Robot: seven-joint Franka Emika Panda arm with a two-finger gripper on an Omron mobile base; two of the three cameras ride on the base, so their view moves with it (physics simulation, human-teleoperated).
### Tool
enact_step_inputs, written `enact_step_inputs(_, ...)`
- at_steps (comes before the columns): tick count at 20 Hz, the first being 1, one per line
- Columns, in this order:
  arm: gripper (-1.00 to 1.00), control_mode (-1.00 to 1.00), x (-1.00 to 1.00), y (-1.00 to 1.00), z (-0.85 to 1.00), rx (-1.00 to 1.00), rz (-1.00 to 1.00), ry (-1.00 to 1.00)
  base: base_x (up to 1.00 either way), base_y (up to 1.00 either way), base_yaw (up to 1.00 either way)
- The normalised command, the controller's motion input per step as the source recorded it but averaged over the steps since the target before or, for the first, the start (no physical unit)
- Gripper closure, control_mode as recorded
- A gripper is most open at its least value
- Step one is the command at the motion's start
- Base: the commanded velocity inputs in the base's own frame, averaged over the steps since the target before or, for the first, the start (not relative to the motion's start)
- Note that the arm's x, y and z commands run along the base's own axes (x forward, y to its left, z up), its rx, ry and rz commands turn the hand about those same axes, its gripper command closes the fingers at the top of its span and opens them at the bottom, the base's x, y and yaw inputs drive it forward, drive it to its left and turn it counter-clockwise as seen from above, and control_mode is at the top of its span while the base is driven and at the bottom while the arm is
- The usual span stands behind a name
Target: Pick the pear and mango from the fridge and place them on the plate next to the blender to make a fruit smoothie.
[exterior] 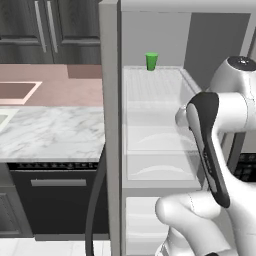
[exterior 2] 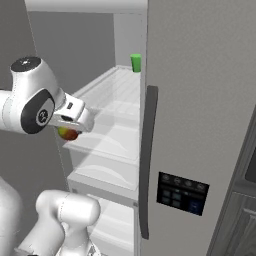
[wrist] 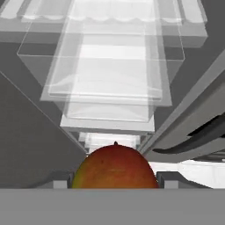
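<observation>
Holding the mango (wrist: 115, 167) clenched between the fingers (exterior 2: 70, 133), the arm hangs just outside the front edge of the fridge (exterior 2: 200, 100) shelves, level with the upper drawers. In the hand view the fruit sits low between the two fingertips (wrist: 169, 179), its mottled red-orange skin bulging well above them, so the grip looks to be taken low on a rounded, smooth body; my guess is that a quick swing or a jolt of the base could let it roll or squeeze out.

Nearest risk: the closed door (exterior 2: 150, 165) stands close on the right of the hand, with its long dark handle beside the path out. A wide turn toward the tabletop (exterior: 50, 132) could knock the wrist or the fruit against that door edge or against the fridge's left wall (exterior: 111, 125).

Farther in, the clear shelf (exterior: 155, 90) and the drawer fronts (exterior: 160, 172) lie right ahead of the fingers; any forward drift would bump the glass.

At the back edge of the top shelf stands a green cup (exterior: 151, 61), well apart from the hand and unlikely to be disturbed.

The pear, plate and blender cannot be placed from here, so the carry will need the base to drive, and a loose hold would suffer most then
</observation>
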Motion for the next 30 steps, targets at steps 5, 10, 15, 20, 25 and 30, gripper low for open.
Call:
enact_step_inputs(5, 1.0, 1.0, 0.0, 0.0, 0.0, 0.0, 0.0, 0.0, -0.61, -0.2, -0.5)
enact_step_inputs(10, 1.0, 1.0, 0.0, 0.0, 0.0, 0.0, 0.0, 0.0, -0.2, -0.12, -0.83)
enact_step_inputs(15, 1.0, 1.0, 0.0, 0.0, 0.0, 0.0, 0.0, 0.0, 0.0, -0.33, -0.84)
enact_step_inputs(20, 1.0, 1.0, 0.0, 0.0, 0.0, 0.0, 0.0, 0.0, 0.0, -0.53, -0.81)
enact_step_inputs(25, 1.0, 1.0, 0.0, 0.0, 0.0, 0.0, 0.0, 0.0, 0.0, -0.63, -0.78)
enact_step_inputs(30, 1.0, 1.0, 0.0, 0.0, 0.0, 0.0, 0.0, 0.0, 0.0, -0.59, -0.79)
